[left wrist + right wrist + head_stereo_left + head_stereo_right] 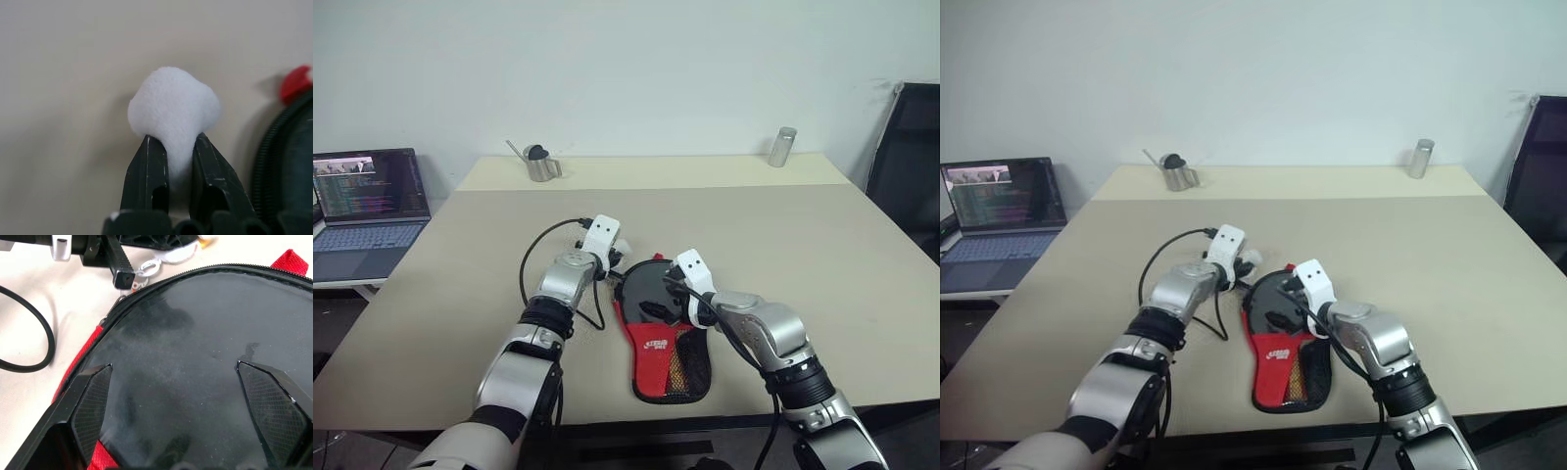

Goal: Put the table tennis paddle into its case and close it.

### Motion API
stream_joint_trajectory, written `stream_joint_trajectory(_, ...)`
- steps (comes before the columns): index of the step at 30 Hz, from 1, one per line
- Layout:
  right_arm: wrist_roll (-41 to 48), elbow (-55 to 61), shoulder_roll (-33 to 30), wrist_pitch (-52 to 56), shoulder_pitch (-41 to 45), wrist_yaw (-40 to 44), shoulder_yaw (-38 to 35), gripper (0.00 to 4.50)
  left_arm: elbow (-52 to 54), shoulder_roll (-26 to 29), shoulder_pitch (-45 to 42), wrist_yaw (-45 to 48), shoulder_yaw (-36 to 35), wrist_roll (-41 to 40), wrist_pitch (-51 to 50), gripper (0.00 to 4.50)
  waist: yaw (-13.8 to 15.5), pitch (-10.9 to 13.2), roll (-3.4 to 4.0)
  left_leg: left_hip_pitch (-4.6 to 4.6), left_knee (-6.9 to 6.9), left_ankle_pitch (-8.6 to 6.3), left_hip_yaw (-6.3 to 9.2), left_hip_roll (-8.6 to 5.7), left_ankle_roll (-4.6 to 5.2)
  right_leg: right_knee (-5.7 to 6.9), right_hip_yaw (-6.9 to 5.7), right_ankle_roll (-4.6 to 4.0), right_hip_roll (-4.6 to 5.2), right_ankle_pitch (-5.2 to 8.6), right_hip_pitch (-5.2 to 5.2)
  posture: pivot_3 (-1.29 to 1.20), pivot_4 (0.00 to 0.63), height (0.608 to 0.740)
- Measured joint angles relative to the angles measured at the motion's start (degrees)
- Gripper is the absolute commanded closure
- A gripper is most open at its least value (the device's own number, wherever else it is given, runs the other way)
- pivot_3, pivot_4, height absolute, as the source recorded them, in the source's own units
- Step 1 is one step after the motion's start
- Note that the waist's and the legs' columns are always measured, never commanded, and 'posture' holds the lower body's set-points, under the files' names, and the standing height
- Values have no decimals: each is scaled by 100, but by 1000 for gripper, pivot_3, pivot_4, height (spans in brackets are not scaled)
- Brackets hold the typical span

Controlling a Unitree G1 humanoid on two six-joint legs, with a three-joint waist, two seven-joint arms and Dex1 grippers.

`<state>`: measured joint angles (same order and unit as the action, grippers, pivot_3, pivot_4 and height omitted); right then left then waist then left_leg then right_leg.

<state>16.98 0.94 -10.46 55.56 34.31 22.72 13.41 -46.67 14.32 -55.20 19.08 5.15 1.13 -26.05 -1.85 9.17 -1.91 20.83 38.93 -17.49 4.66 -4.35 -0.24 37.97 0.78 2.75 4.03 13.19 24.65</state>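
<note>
Lettering: white print on case (664, 338) red part, unreadable
Case: black round top, mesh pocket at 6 o'clock
Left gripper (173, 147): fingers pinch white fluffy pull (173, 105)
Right gripper (188, 396): fingers spread wide, empty

A beige worktop (783, 235) carries everything. At its far edge, well beyond the left hand (619, 247), stands a small metal jug (541, 164) with a dark lid. Far off past the right hand (658, 297), a plain metal cylinder (782, 147) stands upright near the wall. An open laptop (367, 211) sits out to the left hand's outer side, a black chair (909, 166) off to the right.
</note>
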Motion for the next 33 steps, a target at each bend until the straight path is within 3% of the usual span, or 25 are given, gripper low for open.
stream_joint_trajectory(7,-35,36,-11,0,-25,100,24,0,-297,31,-126,-620,-155,125,415,4312,-4,0,0,0,0,0,2,0,-1,1,-2,2,0,-1,0,0,150,740)
stream_joint_trajectory(18,-280,-317,151,-319,246,197,180,0,-347,-20,-141,-513,-54,276,669,4312,-8,2,2,2,-2,0,1,0,-1,1,-6,2,-1,-1,5,0,150,740)
stream_joint_trajectory(24,-631,-1194,632,-1204,502,75,214,0,-331,-80,-135,-480,-46,311,659,4312,-5,3,2,31,-5,0,-6,-1,-2,-3,1,2,0,-1,43,0,150,740)
stream_joint_trajectory(33,-1196,-1612,626,-2189,342,147,571,0,-410,-55,-178,-425,-48,358,688,4312,-3,3,2,32,-5,0,-7,-2,-2,1,-2,2,0,-1,45,0,150,740)
